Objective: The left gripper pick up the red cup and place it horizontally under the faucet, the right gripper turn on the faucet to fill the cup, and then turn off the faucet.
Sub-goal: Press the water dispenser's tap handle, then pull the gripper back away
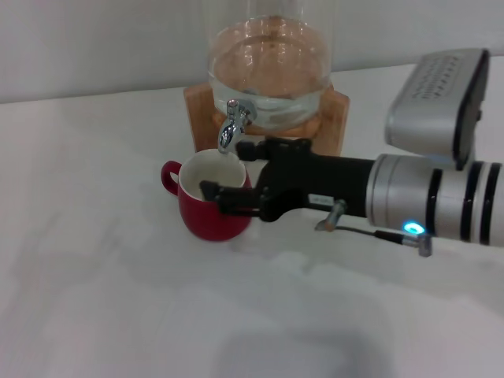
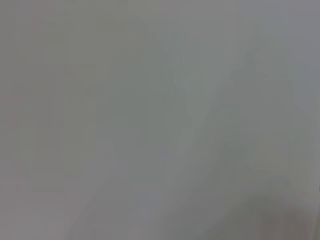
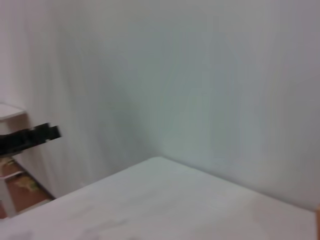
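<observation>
The right arm's black fingered tool [image 1: 228, 175], fingers spread, reaches beside the small chrome faucet [image 1: 233, 126], directly above the upright glossy dark-red ceramic cup [image 1: 211, 206].

Glossy ceramic cup [image 1: 213, 214], chrome faucet [image 1: 233, 126], wood stand [image 1: 335, 118]

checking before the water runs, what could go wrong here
The right gripper reaches across the cup rim toward the faucet; its lower finger looks close enough to nudge the cup. The spout sits over the rim's far edge, so water might splash outside. The left gripper is out of view.
</observation>
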Motion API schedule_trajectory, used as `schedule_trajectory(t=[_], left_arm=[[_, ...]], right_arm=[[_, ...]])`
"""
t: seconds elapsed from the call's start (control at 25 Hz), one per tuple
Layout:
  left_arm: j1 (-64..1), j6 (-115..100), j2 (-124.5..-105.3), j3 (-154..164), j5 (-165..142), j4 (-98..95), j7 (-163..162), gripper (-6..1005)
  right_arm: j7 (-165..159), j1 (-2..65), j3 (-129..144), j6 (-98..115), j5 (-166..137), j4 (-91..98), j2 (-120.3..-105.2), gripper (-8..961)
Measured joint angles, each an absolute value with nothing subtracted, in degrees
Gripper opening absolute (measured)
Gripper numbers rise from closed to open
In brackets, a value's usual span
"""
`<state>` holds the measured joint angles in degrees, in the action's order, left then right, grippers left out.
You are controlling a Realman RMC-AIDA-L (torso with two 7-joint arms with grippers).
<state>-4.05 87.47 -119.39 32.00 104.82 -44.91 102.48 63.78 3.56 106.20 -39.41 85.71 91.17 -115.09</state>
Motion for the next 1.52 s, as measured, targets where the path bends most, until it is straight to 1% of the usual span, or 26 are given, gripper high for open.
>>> schedule_trajectory(t=[0.68,1.52], left_arm=[[-5.08,85.03,-119.30,32.35,104.32,-44.91,102.48,833],[-5.29,85.43,-119.27,32.43,103.88,-44.91,102.39,833]], right_arm=[[63.93,5.87,110.39,-34.23,86.05,91.41,-115.22,796],[63.99,5.83,110.25,-31.78,86.31,90.50,-115.23,796]])
